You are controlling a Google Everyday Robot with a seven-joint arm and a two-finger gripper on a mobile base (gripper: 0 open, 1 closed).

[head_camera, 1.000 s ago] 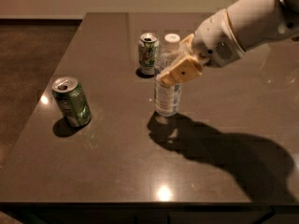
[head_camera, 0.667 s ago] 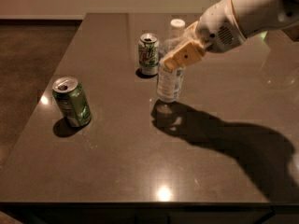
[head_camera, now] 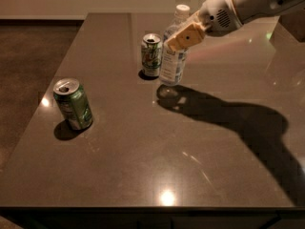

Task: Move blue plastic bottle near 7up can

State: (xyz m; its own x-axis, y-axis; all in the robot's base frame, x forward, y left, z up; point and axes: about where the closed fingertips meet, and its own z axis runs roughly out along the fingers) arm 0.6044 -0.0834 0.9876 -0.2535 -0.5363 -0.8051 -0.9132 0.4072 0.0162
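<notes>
– Gripper (head_camera: 183, 36) first: where is it?

– Over the far half of the table (head_camera: 143, 166), a little right of the middle. The white arm (head_camera: 248, 1) reaches in from the upper right corner, and the tan fingers (head_camera: 187, 34) lie across the upper body of the blue plastic bottle (head_camera: 171, 66), below its white cap (head_camera: 182, 8).

– Are the jaws released or clenched?

– Clenched, grasping the bottle from the side. One tan finger shows in front of the clear plastic; the other is hidden behind it.

– How does the bottle stand?

– It leans, with the cap tipped toward the arm and the base swung toward the left. The base seems to be just clear of the table top, with its own shadow lying below it, though I cannot tell for certain.

– And the 7up can (head_camera: 151, 55)?

– Upright, just beside the bottle on its left. Their edges meet in this view; whether they touch, I cannot tell.

– Anything else on the table?

– A darker green can (head_camera: 73, 104) stands near the left edge, well apart from the other two, tilted slightly in view. The arm's broad shadow (head_camera: 228, 118) runs across the right side of the glossy brown surface.
</notes>
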